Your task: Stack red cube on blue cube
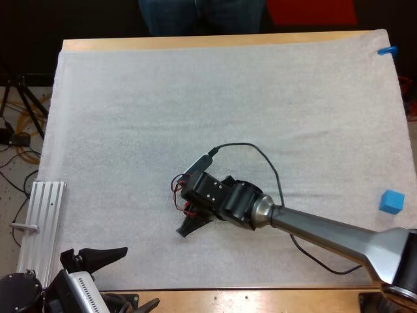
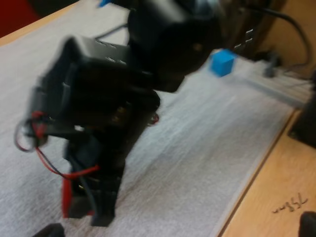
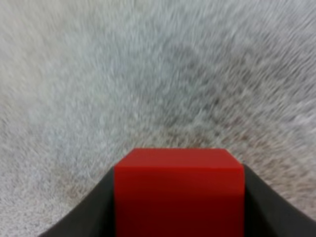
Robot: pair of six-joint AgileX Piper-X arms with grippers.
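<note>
The small red cube (image 3: 178, 190), pressed between the right jaws, runs off the edge of the right wrist view, so its near part is cut away. In the high view those jaws cover it, and the red specks there are too small to tell from wires. The left wrist view is blurred, leaving the cube (image 2: 68, 200) a red sliver behind the dark jaws. The high view's lower edge cuts the left jaws, which stand apart. Its upper edge cuts a person's legs (image 1: 202, 16).
</note>
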